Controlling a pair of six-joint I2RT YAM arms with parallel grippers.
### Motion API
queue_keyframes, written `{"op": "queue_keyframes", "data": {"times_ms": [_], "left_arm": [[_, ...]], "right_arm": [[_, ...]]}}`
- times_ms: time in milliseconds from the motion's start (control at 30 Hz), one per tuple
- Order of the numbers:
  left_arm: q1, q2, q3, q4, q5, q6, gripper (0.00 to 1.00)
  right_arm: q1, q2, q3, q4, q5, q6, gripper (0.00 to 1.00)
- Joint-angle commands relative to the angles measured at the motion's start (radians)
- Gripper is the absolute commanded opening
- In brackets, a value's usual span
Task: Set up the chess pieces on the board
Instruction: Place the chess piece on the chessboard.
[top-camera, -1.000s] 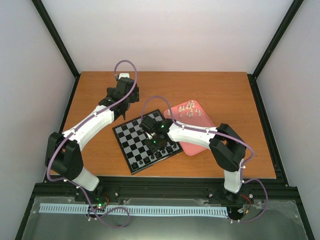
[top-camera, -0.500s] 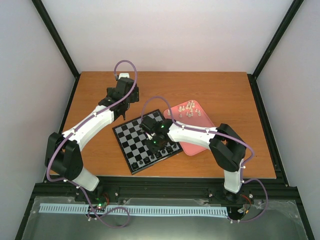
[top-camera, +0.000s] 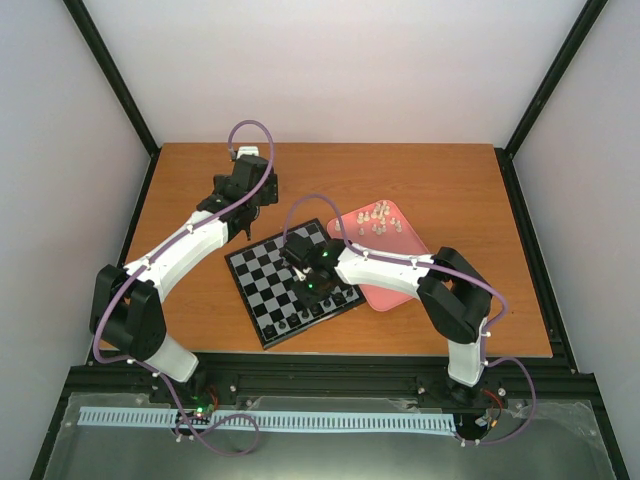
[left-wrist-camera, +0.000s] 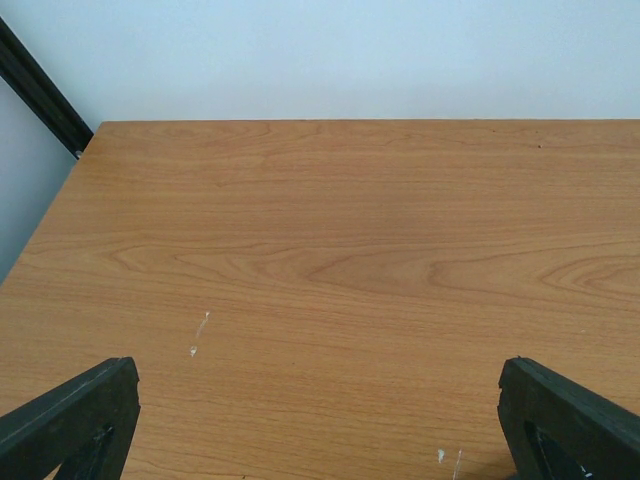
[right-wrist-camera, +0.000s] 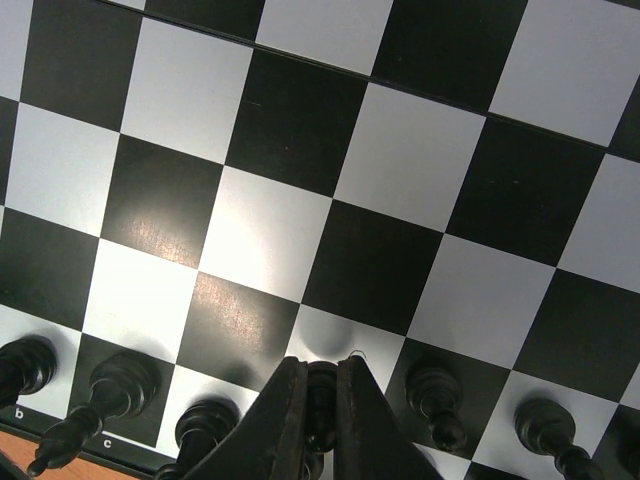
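The chessboard (top-camera: 270, 275) lies tilted in the middle of the table, with black pieces (top-camera: 300, 318) in its near rows. My right gripper (top-camera: 312, 291) is low over the board's near right part. In the right wrist view it is shut (right-wrist-camera: 320, 385) on a black piece (right-wrist-camera: 322, 405), held over a light square in the second row, with other black pieces (right-wrist-camera: 435, 400) standing on both sides. Cream-white pieces (top-camera: 378, 219) stand in the pink tray (top-camera: 405, 285). My left gripper (top-camera: 262, 192) is beyond the board's far corner; its fingertips (left-wrist-camera: 70, 415) are wide apart over bare wood.
The pink tray sits right of the board, partly under my right arm. Black frame posts (top-camera: 110, 75) and white walls enclose the table. Bare wood (left-wrist-camera: 330, 250) stretches to the back wall behind the left gripper.
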Motion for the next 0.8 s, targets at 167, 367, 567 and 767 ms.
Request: {"op": "queue_keyframes", "data": {"times_ms": [167,367,567,767], "left_arm": [[-0.009,-0.030,-0.002,0.015,-0.004,0.003,1.00],[-0.009,-0.030,-0.003,0.016,-0.003,0.003,1.00],[-0.009,-0.030,-0.003,0.018,-0.006,0.004,1.00],[-0.009,-0.031,-0.003,0.018,-0.004,0.004,1.00]], "right_arm": [[0.010,0.025,-0.015,0.005,-0.008,0.004,0.06],[0.010,0.031,-0.018,0.008,-0.002,0.004,0.10],[0.010,0.035,-0.020,0.009,0.000,0.005,0.11],[0.010,0.035,-0.015,0.011,0.006,0.003,0.13]]}}
